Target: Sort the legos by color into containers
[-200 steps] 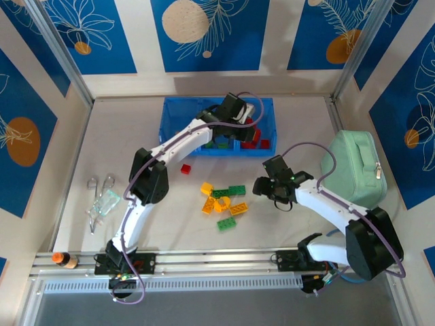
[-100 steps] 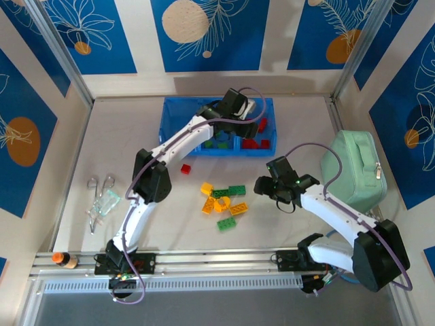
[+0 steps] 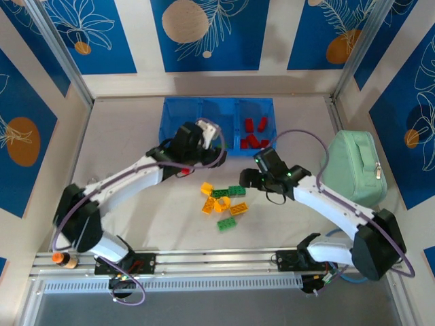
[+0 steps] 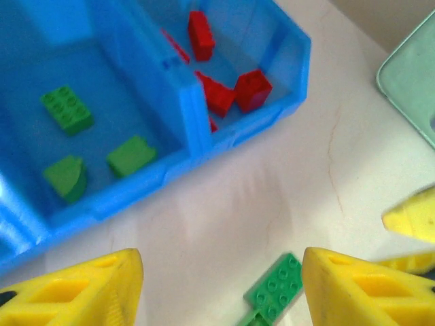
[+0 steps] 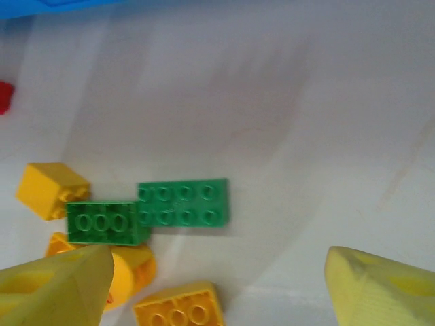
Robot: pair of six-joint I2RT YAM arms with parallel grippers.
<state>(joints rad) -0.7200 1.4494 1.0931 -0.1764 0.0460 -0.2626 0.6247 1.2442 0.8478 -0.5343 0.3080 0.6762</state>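
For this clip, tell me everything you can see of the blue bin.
The blue bin is a rectangular tray of translucent blue plastic, split by two dividers into three side-by-side compartments. It sits flat on the table, at the far middle. The right compartment holds several red bricks, the middle one three green bricks; the left one looks bare where visible. The left gripper hangs open before its near wall, not touching it.
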